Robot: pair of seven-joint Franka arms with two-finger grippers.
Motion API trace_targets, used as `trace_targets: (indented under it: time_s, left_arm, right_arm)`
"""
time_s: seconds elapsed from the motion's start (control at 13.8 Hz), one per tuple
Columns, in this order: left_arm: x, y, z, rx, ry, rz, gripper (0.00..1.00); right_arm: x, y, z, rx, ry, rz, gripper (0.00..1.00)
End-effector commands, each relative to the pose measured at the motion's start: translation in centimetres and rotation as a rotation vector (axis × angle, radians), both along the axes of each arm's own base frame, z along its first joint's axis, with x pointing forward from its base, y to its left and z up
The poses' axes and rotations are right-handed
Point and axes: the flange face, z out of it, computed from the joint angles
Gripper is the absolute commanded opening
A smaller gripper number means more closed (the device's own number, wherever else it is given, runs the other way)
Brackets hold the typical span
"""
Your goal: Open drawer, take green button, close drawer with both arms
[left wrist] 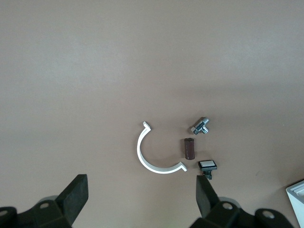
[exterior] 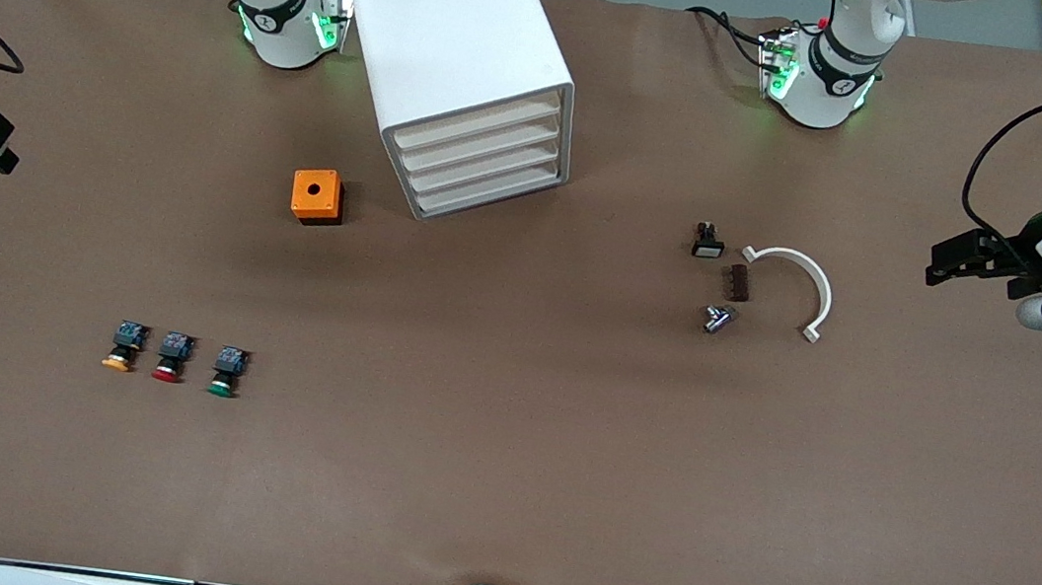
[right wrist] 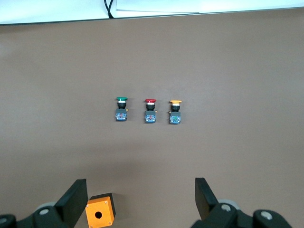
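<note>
Green button (exterior: 223,385) lies out on the bare table, in a short row with a red button (exterior: 169,371) and a yellow button (exterior: 118,360), all three toward the right arm's end and nearer the front camera than anything else. They lie tipped over, caps pointing toward that camera, set a little apart from one another — room enough, I judge, for fingers to close on one without nudging its neighbour. The white drawer cabinet (exterior: 469,68) stands farther from the camera, between the two bases, with every drawer pushed in flush. Button outside, drawers shut: that fits a job already finished, and it fits equally a layout where the button was never inside, so the pictures do not settle the stage.

Right gripper (right wrist: 142,199) hangs high over the table's edge at its own end, fingers spread wide and holding nothing; its wrist camera looks down on the three buttons and the orange box (exterior: 317,196) beside the cabinet. Left gripper (left wrist: 142,197) hovers likewise off its own end, jaws parted and bare, overlooking a white curved bracket (exterior: 796,282), a brown block (exterior: 738,282), a metal fitting (exterior: 717,318) and a small black switch (exterior: 707,241). Both arms are pulled back, the right one still and the left one moving — a pose that keeps the middle free.
</note>
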Motion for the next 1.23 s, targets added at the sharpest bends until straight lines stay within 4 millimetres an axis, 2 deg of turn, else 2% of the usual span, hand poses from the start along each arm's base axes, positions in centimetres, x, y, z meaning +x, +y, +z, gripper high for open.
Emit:
trace_targets:
  time_s: [0.0,0.22,0.36,0.58,1.16]
  left_arm:
    - [-1.3,0.5,1.9,0.02,-0.047,-0.014,1.0]
    - [-0.9,0.8,4.7,0.018,-0.102,-0.003,1.0]
    - [-1.1,0.5,5.4,0.017,-0.111,0.001,1.0]
    - [-1.3,0.4,4.8,0.02,-0.064,0.005,1.0]
    - [-1.3,-0.1,4.7,0.019,-0.062,-0.009,1.0]
  right_arm:
    - [-0.3,0.2,0.6,-0.005,0.0,0.016,1.0]
    - [-0.3,0.2,0.6,-0.005,0.0,0.016,1.0]
    - [-0.3,0.2,0.6,-0.005,0.0,0.016,1.0]
    - [-0.3,-0.1,0.6,-0.005,0.0,0.011,1.0]
    - [-0.4,-0.2,0.7,-0.004,-0.001,0.008,1.0]
